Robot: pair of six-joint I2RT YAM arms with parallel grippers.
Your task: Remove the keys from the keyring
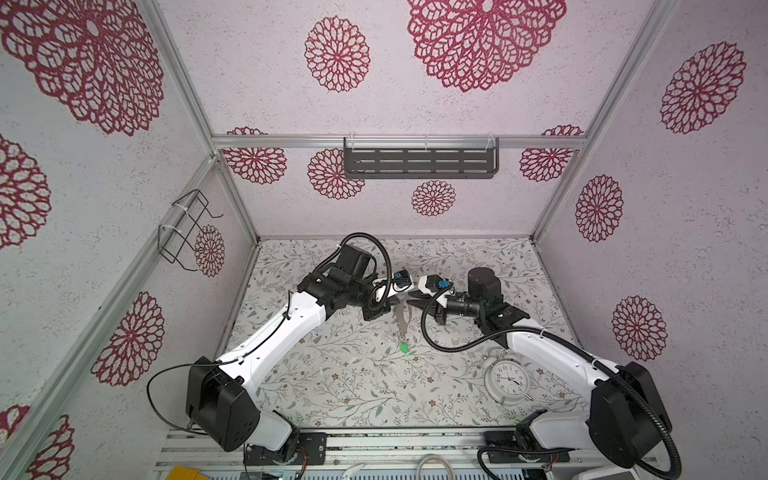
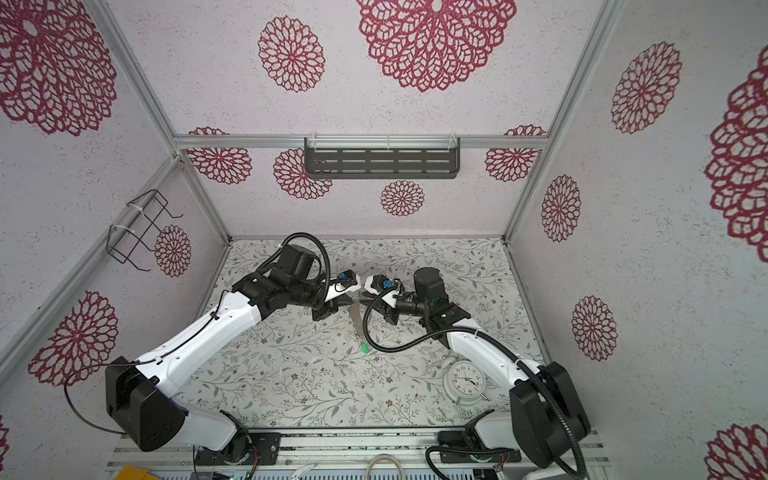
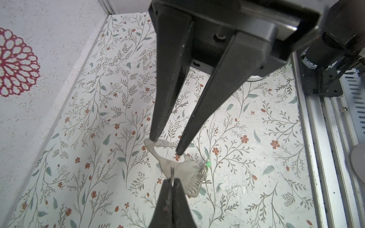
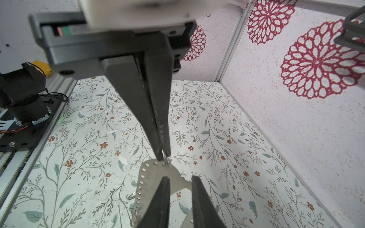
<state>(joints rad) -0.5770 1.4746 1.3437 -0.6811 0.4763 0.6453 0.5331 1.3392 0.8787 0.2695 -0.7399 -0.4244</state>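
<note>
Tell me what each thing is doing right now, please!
Flat dull grey metal keyring: between both grippers.
Left gripper: jaws shut on a small wire ring at the keyring's edge.
Right gripper: jaws apart around the keyring's loop; whether they pinch it, cannot tell.
Small key with bright green plastic tag: at the keyring's wide end, not removed.
Round white alarm clock: lying face up on the floral table.

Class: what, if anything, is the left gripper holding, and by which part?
A small wire ring at the perforated end of the keyring; the left gripper is shut on it.
</note>
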